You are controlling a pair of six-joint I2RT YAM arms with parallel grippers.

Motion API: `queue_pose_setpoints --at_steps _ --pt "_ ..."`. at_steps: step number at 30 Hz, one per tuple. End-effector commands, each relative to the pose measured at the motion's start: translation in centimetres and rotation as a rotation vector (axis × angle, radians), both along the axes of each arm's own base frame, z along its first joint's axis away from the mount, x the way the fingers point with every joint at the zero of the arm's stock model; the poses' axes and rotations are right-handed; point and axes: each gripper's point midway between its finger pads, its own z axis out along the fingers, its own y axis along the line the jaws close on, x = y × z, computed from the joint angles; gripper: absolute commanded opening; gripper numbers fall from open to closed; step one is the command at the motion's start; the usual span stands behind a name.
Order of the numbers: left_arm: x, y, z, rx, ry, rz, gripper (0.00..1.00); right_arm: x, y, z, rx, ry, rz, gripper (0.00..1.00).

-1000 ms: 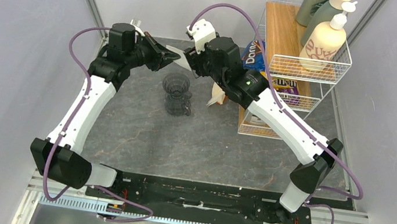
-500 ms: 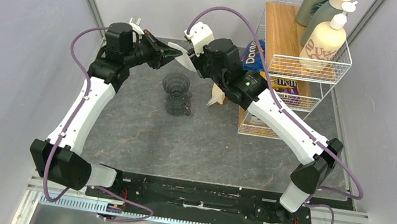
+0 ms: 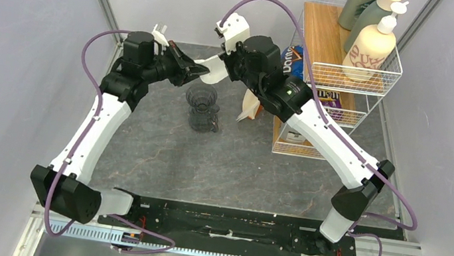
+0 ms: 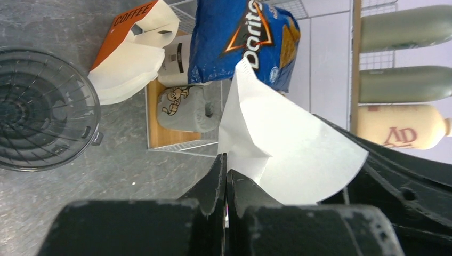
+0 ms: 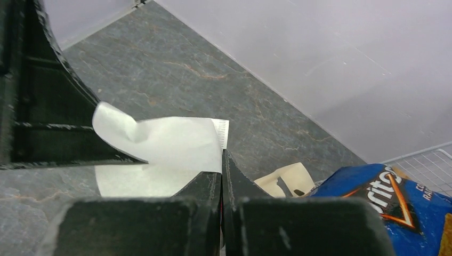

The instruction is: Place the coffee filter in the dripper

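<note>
The filter (image 4: pixel 288 154) hangs in the air between the two arms, a creased white sheet pinched from both sides. The left claw (image 4: pixel 225 169) is clamped on one edge, its fingers pressed together on the paper. The right claw (image 5: pixel 222 160) is clamped on the opposite edge the same way. The dripper (image 3: pixel 202 96) stands on the near side of the filter and lower, apart from it, with nothing inside. On the grey desk (image 3: pixel 205 165), a beige-and-white packet (image 3: pixel 250 108) leans by the wire rack (image 3: pixel 377 89), which holds a blue chip bag (image 4: pixel 245 37) and bottles (image 3: pixel 369 51).
</note>
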Motion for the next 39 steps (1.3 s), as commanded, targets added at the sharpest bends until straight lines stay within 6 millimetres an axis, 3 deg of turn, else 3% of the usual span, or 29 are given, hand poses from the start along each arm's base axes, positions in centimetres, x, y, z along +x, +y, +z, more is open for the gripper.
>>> queue_pose_setpoints --at_steps 1,5,7,9,11,17,21,24,30,39 --pt "-0.9 0.3 0.3 0.104 -0.062 -0.015 0.02 -0.6 0.8 2.4 0.102 0.002 0.032 0.00" --pt "-1.0 0.0 0.9 0.126 -0.093 -0.019 0.04 -0.8 1.0 1.2 0.081 0.038 0.029 0.00" --pt "-1.0 0.2 1.1 0.142 -0.113 -0.011 0.18 -0.7 0.8 0.8 0.065 0.044 0.012 0.00" --pt "-1.3 1.0 1.4 0.181 -0.141 0.012 0.41 -0.4 0.3 0.7 0.050 0.037 -0.013 0.00" --pt "-1.6 2.1 1.8 0.237 -0.188 0.040 0.58 -0.3 -0.2 0.8 0.035 0.029 -0.031 0.00" --pt "-2.4 6.0 3.5 0.447 -0.410 0.032 0.84 -1.1 -1.0 1.0 0.006 0.022 -0.013 0.00" --pt "-3.8 5.5 5.7 0.588 -0.682 -0.140 0.88 -1.6 -1.2 0.9 -0.010 0.023 0.011 0.00" --pt "-4.3 4.9 6.9 0.647 -0.776 -0.229 0.88 -2.2 -0.9 0.7 -0.018 0.024 0.053 0.00" --pt "-4.2 4.0 7.6 0.644 -0.803 -0.312 0.88 -3.2 -0.2 0.6 -0.038 0.009 0.129 0.00" --pt "-2.2 4.7 6.8 0.730 -0.768 -0.300 0.88 -3.9 0.7 1.2 -0.042 -0.021 0.171 0.00"
